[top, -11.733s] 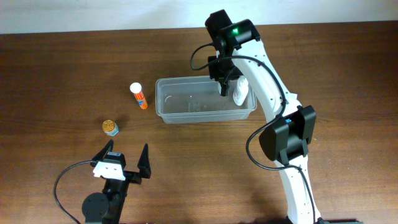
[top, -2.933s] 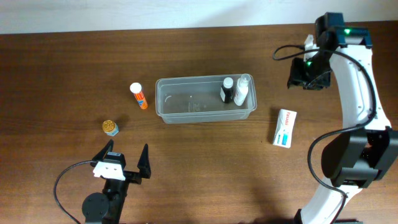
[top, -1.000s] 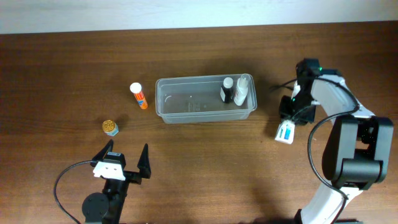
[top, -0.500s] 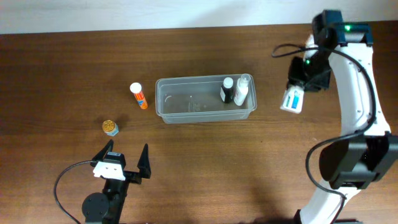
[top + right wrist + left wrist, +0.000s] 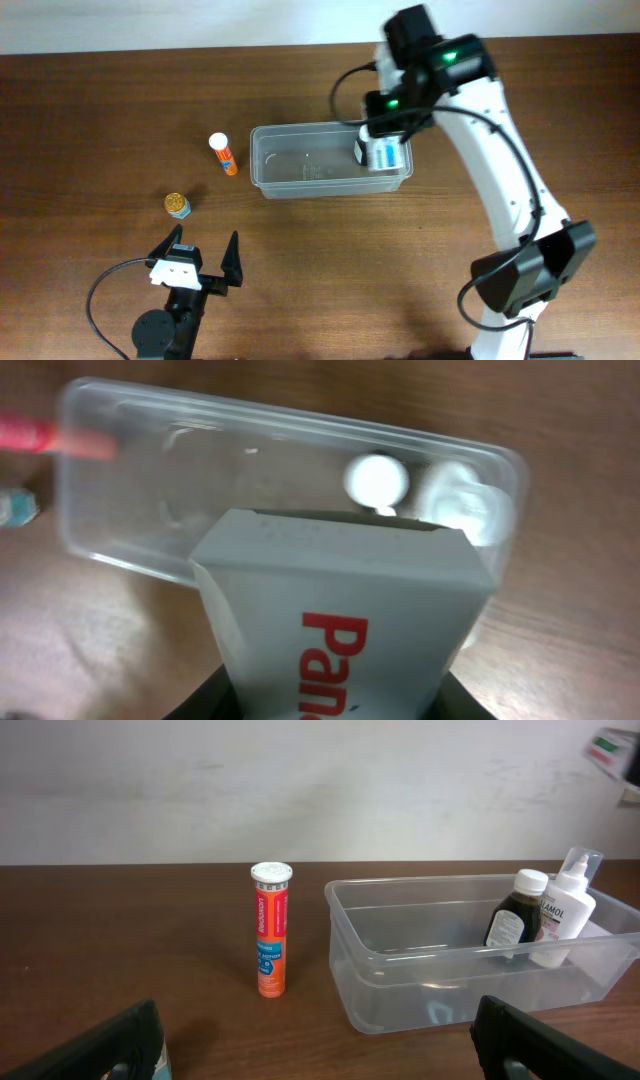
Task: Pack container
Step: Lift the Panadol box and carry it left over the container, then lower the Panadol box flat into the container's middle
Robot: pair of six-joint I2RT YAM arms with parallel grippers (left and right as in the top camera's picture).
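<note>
Over the right end of the container, the right end effector is clamped on a white box. My wrist view shows its dark fingers pressed to the box's two sides, and the box fills the gap between them. Red letters "Pan" run along the box face before the frame cuts them off. The left wrist camera catches a blurred corner of the box at its upper right edge, well above the bottles, so I read the box as held clear of the tub.

Near the left front of the table, the left end effector hangs spread wide and touches nothing.

The container sits mid-table, open side up, with its long axis running left to right. A dark bottle with a white cap and a white bottle lean to the right, touching, at its right end. The white one's label shows "AMOL". The rest I cannot read.

An orange tube stands upright just left of the container, its print too small to read. A small gold-topped jar sits further left and nearer.
</note>
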